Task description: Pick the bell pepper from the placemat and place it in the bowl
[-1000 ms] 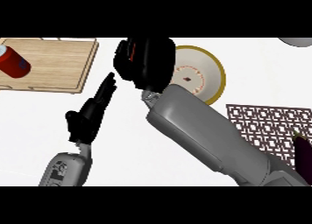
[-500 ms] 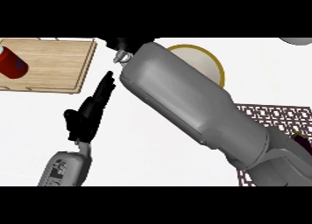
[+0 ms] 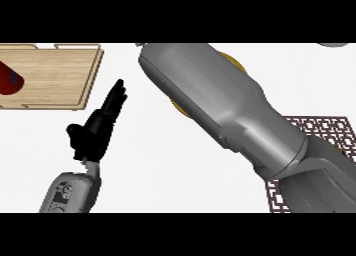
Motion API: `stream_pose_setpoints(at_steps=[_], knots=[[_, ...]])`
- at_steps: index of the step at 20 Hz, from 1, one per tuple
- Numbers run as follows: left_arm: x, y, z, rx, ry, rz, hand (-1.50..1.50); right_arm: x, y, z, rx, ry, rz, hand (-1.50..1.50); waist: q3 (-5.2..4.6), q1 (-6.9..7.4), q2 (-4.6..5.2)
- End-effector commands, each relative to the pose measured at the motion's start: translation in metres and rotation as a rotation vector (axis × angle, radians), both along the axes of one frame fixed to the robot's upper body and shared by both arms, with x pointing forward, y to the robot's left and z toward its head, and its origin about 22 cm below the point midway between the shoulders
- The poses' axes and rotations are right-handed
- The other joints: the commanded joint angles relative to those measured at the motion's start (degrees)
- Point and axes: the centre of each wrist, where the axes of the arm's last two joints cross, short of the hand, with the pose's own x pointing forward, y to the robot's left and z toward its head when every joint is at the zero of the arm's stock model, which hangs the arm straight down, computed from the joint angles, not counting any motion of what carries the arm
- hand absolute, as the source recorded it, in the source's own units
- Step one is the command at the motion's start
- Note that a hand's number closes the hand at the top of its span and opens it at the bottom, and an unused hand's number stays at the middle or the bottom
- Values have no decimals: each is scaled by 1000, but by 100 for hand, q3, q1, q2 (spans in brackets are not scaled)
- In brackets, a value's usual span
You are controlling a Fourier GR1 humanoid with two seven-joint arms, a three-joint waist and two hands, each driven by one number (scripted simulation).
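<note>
1. The left hand [image 3: 100, 125] rests open at the lower left of the head view, black fingers straight and pointing up and slightly right. It holds nothing and takes no part in the work.

2. The right forearm [image 3: 225, 110] crosses the middle of the view as a thick grey diagonal, from the lower right up to the top edge. The right hand itself is out of view beyond that edge, so whether it is open, closed or holding anything cannot be told.

3. The bell pepper does not show anywhere. It may be in the unseen right hand, or hidden under the forearm; the view does not settle this.

4. The bowl [image 3: 235, 62], yellow-rimmed, lies to the right of the left hand's fingertips and is almost wholly covered by the forearm. Only slivers of rim peek out on either side. The arm probably reaches over it because the bowl is the drop point.

5. The placemat [image 3: 325, 130], dark with a lattice pattern, lies well to the right of the left hand, partly under the right elbow. No pepper shows on its visible part.

6. A wooden cutting board [image 3: 55, 75] sits just up and left of the left hand, with a red can [image 3: 4, 80] on its left end. Neither belongs to the task.
</note>
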Motion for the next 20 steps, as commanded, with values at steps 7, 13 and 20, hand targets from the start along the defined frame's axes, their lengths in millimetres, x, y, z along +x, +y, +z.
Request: stream_pose_setpoints(at_steps=[7, 13, 20], knots=[[3, 3, 8, -6, -15, 36, 0, 31, -37, -59, -25, 155, -250, 150, 18, -193, 24], [-3, 8, 3, -10, 14, 62, 0, 37, -53, -85, -89, 199, -280, 150, 23, -284, -11], [-11, 29, -2, -2, 3, 71, 0, 39, -90, -140, 41, 341, -235, 150, 30, -378, -14]])
